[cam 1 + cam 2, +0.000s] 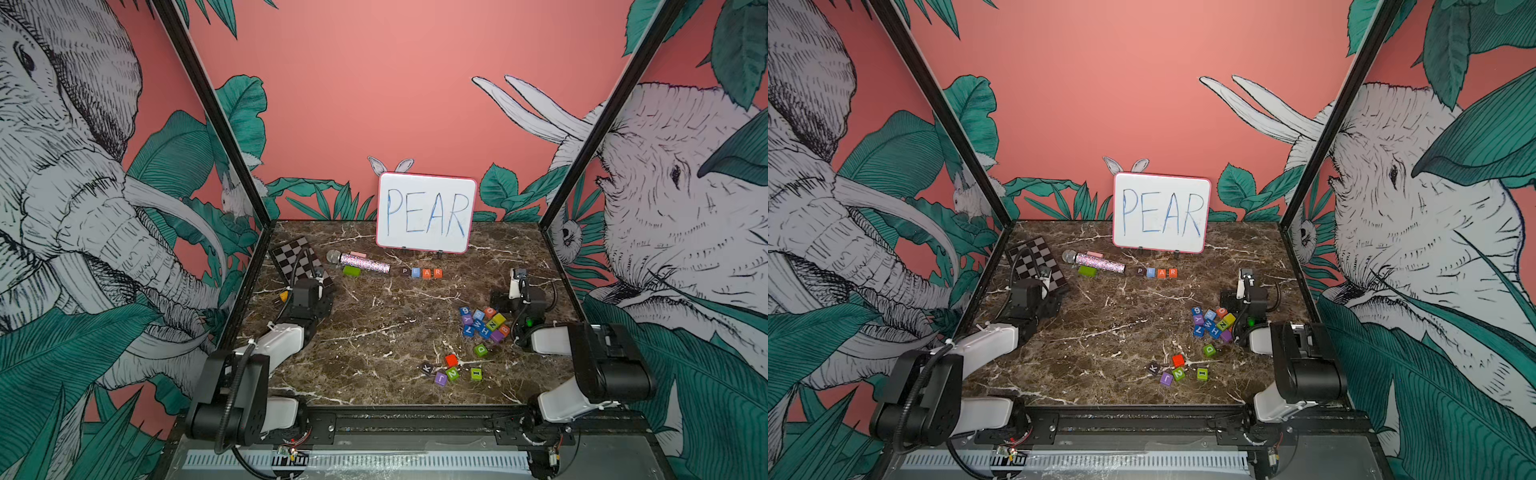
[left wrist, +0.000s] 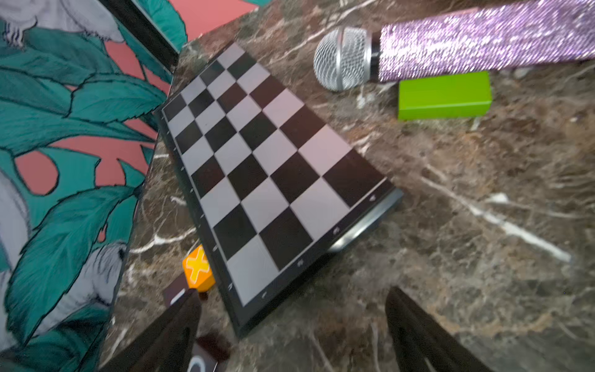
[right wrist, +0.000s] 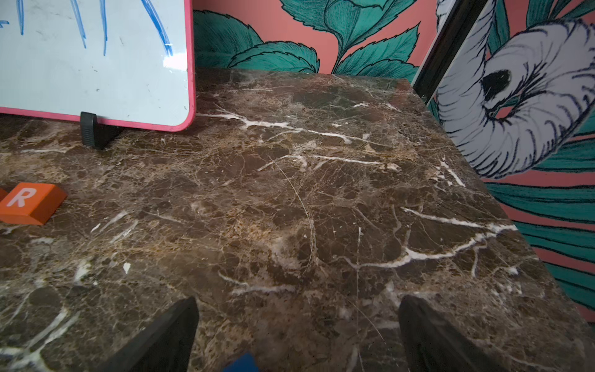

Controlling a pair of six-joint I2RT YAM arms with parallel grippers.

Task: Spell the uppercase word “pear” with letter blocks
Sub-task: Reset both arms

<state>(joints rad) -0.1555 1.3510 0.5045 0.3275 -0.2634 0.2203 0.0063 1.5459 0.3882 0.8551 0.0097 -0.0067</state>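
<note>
Since P [image 1: 405, 271], E [image 1: 415, 272], A [image 1: 427, 273] and R [image 1: 437, 272] sit in a row at 12 o'clock on the worktop [image 1: 374, 332], just before the board [image 1: 426, 212], treat them as light, stiff, smooth cubes that likely skid: pinch the 12 and 6 o'clock faces. Your left pincer [image 2: 289, 322] and right pincer [image 3: 296, 331] stand spread, empty. You cannot tell whether neighbours touch; dark P reads faintly; the right wrist view catches R but barely A.

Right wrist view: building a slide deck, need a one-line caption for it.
Open right gripper over the marble table; orange R block lies before the pink-rimmed whiteboard.
</note>
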